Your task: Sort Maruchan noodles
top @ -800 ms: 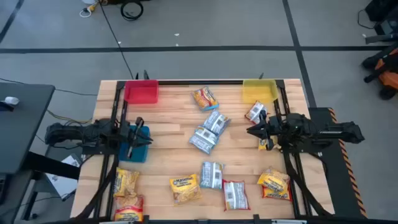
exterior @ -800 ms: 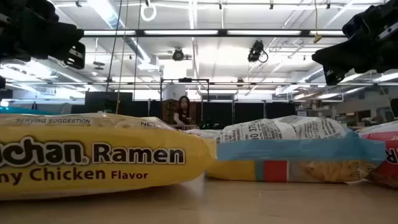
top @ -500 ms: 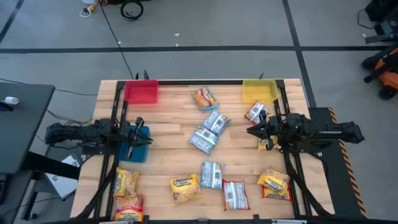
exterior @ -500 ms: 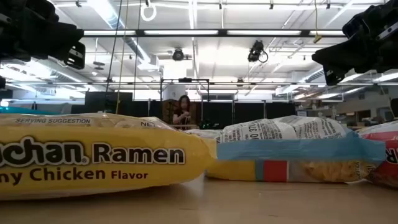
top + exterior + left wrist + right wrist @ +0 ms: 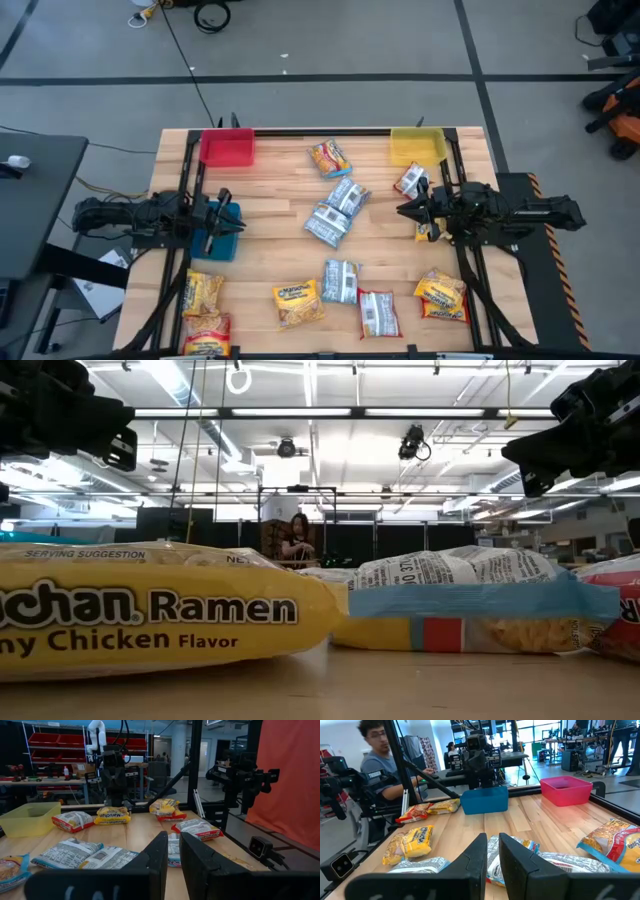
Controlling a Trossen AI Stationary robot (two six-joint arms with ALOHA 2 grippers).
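Note:
The Maruchan noodles lie flat and scattered on the wooden table (image 5: 270, 190). An orange packet (image 5: 329, 158) lies at the far middle. Two silver-blue packets (image 5: 347, 195) (image 5: 326, 225) lie at the centre and another (image 5: 340, 281) nearer. Red ones (image 5: 378, 312) (image 5: 410, 181) and yellow ones (image 5: 297, 303) (image 5: 203, 293) (image 5: 441, 295) lie around them. My left gripper (image 5: 238, 226) (image 5: 174, 857) hovers over the blue bin (image 5: 218, 232) at the left, slightly open and holding nothing. My right gripper (image 5: 401, 210) (image 5: 493, 855) hovers at the right, pointing at the centre, slightly open and holding nothing.
A red bin (image 5: 228, 148) stands at the far left corner and a yellow bin (image 5: 416, 146) at the far right. A black frame rail (image 5: 320, 131) runs along the far edge. A person (image 5: 380, 765) sits beyond the table's left side.

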